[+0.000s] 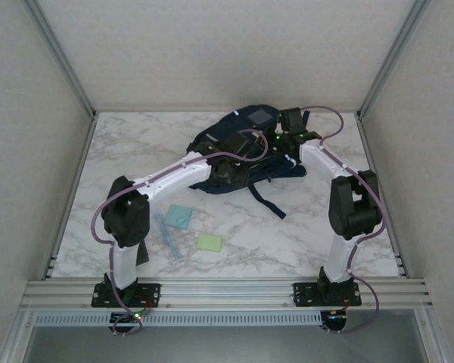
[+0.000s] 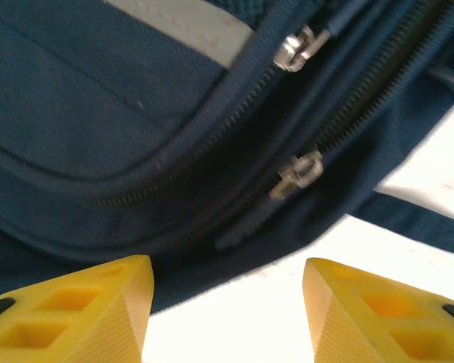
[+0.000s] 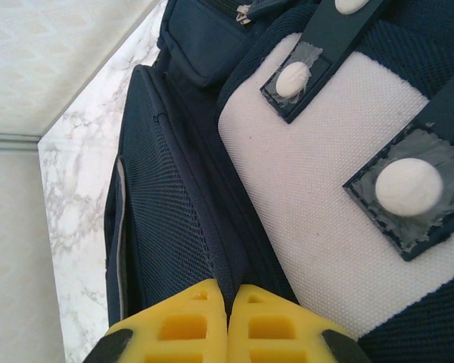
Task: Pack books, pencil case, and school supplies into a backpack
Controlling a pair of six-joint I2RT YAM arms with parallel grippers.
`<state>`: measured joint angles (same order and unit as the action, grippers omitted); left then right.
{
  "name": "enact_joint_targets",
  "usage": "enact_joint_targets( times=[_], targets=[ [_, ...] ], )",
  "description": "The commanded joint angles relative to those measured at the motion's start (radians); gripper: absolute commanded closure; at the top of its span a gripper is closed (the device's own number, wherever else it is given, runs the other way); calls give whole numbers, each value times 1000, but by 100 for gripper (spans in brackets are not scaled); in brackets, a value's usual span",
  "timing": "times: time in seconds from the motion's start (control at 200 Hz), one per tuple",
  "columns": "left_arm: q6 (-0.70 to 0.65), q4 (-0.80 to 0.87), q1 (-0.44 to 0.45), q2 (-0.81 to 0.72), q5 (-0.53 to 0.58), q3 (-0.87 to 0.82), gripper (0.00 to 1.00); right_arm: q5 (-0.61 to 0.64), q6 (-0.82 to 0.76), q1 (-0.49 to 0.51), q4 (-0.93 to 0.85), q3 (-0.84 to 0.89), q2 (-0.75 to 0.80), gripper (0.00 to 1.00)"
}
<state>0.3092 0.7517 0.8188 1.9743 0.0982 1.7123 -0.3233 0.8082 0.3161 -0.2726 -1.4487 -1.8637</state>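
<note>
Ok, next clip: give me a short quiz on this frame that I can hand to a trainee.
1. True or false: the left tool is shut.
2. Multiple choice: the right tool has its fingers A) wide apart, B) pressed together with the backpack in front of them, C) around a pencil.
3. How many metal zipper pulls can you count in the left wrist view?

Key: 1 false, it is open; 2 B; 3 two.
</note>
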Motion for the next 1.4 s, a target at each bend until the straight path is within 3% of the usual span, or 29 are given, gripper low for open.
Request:
enact_joint_targets(
  times=[0.0,0.14,0.335,0.611,0.741,1.006,1.131,1.311,1.396],
  targets=[
    [-30,-7,2,54,132,59,46,-28,28,0,141,-25,77,100],
    [-33,-28,5,114,188,94,47,-46,47,2,165,4,100,100],
    [-37,-53,5,148,207,107,57,-52,60,1,185,34,126,100],
    [-28,-57,8,100,130,63,100,-18,51,0,175,31,107,100],
    [-20,-39,-8,72,34,41,100,20,25,-3,154,23,93,100],
    [-33,14,-157,-32,-218,-148,100,67,-25,-50,117,33,85,100],
    [-51,23,-203,-76,-232,-206,100,59,-30,-60,114,27,75,100],
    [-17,-107,-204,-89,-369,-211,100,25,-8,-60,133,30,69,100],
    [15,-187,-202,-88,-394,-210,83,3,6,-61,147,32,65,100]
  ],
)
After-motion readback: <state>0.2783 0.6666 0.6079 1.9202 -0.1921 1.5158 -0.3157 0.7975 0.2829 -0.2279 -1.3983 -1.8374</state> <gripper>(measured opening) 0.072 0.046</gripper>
